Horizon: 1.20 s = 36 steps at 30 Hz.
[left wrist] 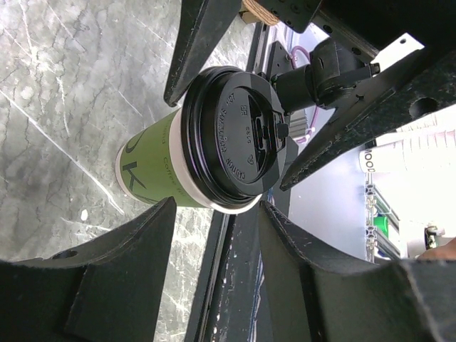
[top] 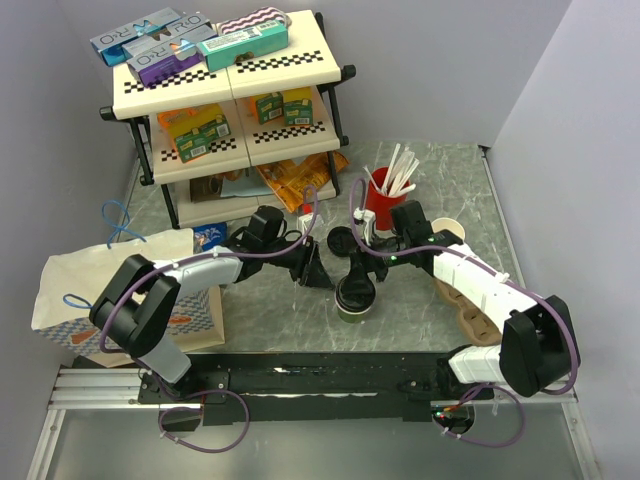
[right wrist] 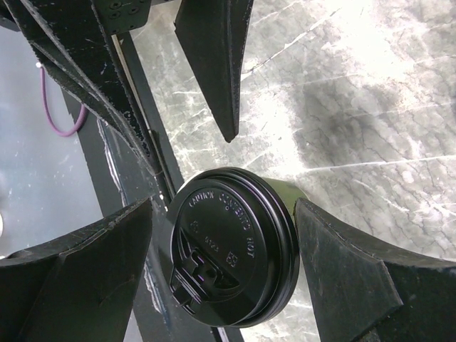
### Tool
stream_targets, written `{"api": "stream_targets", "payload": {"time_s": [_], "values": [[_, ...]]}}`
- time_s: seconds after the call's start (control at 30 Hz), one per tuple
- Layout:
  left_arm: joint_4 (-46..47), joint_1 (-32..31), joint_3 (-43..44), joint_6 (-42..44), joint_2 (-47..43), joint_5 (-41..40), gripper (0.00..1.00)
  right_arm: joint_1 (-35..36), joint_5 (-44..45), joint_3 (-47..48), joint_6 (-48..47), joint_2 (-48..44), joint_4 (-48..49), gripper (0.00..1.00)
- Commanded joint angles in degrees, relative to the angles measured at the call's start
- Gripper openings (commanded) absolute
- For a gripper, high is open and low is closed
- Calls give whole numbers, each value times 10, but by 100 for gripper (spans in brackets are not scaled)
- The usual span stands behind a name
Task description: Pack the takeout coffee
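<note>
**Lidded cup stands between two released end effectors**

Left end effector [left wrist: 217,205] is released, its tips beside the takeout coffee [left wrist: 160,167]; contact cannot be told. Right end effector [right wrist: 224,203] is released wide, astride the black lid [right wrist: 231,246], which hides nearly all of the cup wall. The cup stands upright on the bench [top: 440,170] near the front rail [top: 300,365], long axis vertical, lid uppermost.

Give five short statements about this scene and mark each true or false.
1. The green cup wears its black lid. True.
2. The green cup lies on its side. False: it stands upright on the table.
3. White sticks stand in the red cup. True.
4. The green cup is already bagged. False: it stands apart from the paper bag.
5. The right claw straddles the lid, jaws apart. True.
</note>
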Motion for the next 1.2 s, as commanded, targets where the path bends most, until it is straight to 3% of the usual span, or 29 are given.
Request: {"api": "stream_targets", "payload": {"time_s": [0.0, 0.93, 1.1, 1.17], "values": [[13, 2, -2, 14, -21, 9, 56, 4, 1, -4, 6, -1, 20, 86], [95, 2, -35, -14, -18, 53, 59, 25, 50, 14, 22, 2, 32, 93], [104, 1, -30, -26, -9, 44, 86, 22, 42, 39, 25, 6, 36, 100], [109, 1, -26, -33, -8, 34, 89, 16, 36, 43, 30, 9, 36, 100]]}}
